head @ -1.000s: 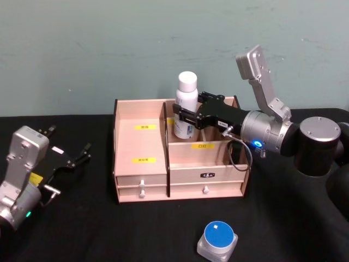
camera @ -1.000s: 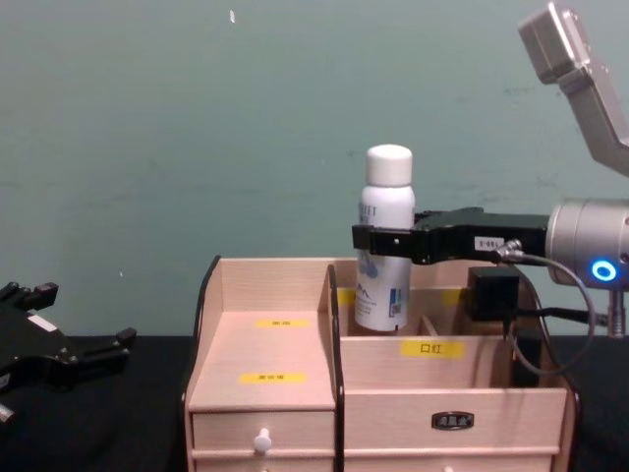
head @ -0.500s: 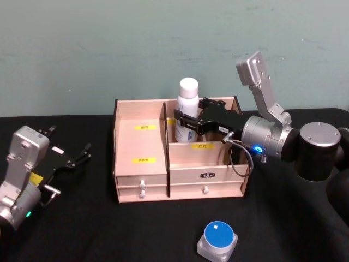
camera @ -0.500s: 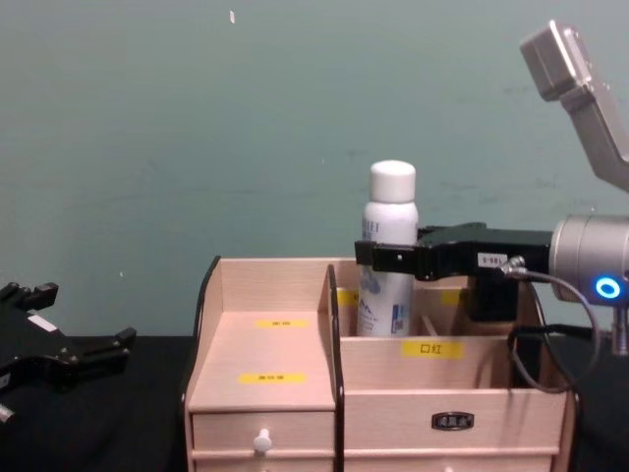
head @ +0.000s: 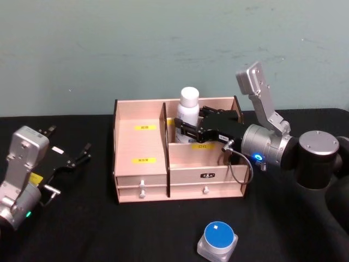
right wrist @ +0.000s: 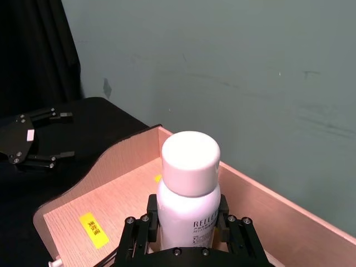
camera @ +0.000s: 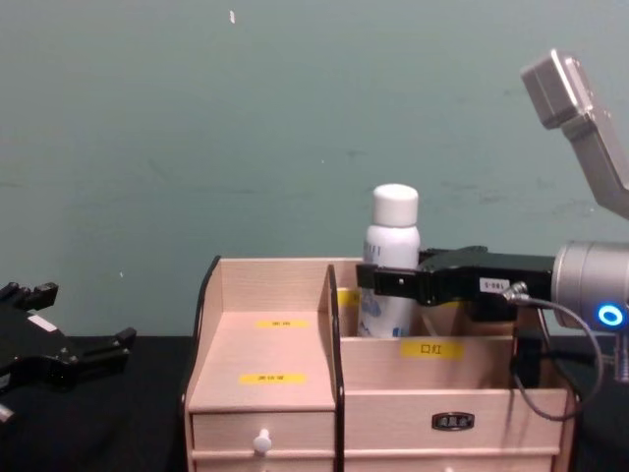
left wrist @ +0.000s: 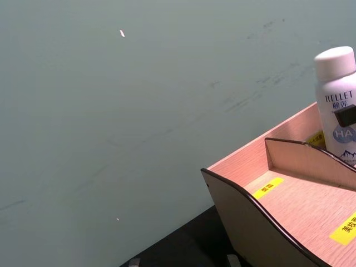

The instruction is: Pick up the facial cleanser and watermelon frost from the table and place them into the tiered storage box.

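The left gripper [head: 68, 159] is parked above the table [head: 82, 229], fingers spread and empty. The storage box [head: 142, 174] stands to its right. The right gripper [head: 182, 127] clamps the upright white bottle [head: 187, 112], whose base is inside the rear compartment beside the divider. It is best to lower straight down until the base seats, then let go and back away without nudging the cap. The blue-lidded jar [head: 217, 239] waits on the table, well apart from that gripper.

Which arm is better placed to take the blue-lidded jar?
Likely right: the watermelon frost lies on its side, though the right tool holds the facial cleanser; the left tool sits far left.
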Available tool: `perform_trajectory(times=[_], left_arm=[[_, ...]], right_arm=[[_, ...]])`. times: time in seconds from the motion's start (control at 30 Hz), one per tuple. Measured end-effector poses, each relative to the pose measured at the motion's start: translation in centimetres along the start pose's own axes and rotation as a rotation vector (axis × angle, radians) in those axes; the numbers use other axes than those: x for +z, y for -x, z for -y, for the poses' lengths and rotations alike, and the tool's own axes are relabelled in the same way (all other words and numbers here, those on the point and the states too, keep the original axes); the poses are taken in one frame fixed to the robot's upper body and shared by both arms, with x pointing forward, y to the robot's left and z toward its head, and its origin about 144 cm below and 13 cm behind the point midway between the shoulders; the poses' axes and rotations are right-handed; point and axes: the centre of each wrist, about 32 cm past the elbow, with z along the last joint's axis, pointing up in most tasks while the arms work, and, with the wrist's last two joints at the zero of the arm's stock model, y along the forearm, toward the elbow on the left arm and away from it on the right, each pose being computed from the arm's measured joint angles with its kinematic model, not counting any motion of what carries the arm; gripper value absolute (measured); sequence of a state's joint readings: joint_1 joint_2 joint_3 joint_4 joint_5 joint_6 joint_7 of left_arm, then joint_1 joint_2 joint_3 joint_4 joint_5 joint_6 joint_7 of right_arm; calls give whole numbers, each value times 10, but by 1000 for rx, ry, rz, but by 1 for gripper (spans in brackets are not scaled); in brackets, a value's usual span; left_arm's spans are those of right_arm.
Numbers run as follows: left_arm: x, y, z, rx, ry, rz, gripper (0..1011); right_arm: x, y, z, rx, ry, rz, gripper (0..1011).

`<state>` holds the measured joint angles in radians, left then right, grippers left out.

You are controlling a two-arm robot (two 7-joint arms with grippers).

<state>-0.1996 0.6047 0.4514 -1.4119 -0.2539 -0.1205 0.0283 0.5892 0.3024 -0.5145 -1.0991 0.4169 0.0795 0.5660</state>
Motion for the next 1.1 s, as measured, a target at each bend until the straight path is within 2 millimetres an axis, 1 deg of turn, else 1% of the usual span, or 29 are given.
perform_trajectory(times=[0.37, 0.9, 1.03, 1.07, 1.1], left_arm=[[0, 0, 0, 0, 0, 0, 1010], [0, 0, 0, 0, 0, 0, 1010], [0, 0, 0, 0, 0, 0, 1010], [0, 0, 0, 0, 0, 0, 1010], [0, 0, 0, 0, 0, 0, 1009]], right_arm=[[-8, 0, -1, 1, 10, -11, 592], [-8, 1, -2, 0, 11, -9, 594], [-8, 1, -2, 0, 11, -9, 661], [-8, 1, -2, 0, 11, -9, 728], [-8, 1, -2, 0, 11, -9, 728]])
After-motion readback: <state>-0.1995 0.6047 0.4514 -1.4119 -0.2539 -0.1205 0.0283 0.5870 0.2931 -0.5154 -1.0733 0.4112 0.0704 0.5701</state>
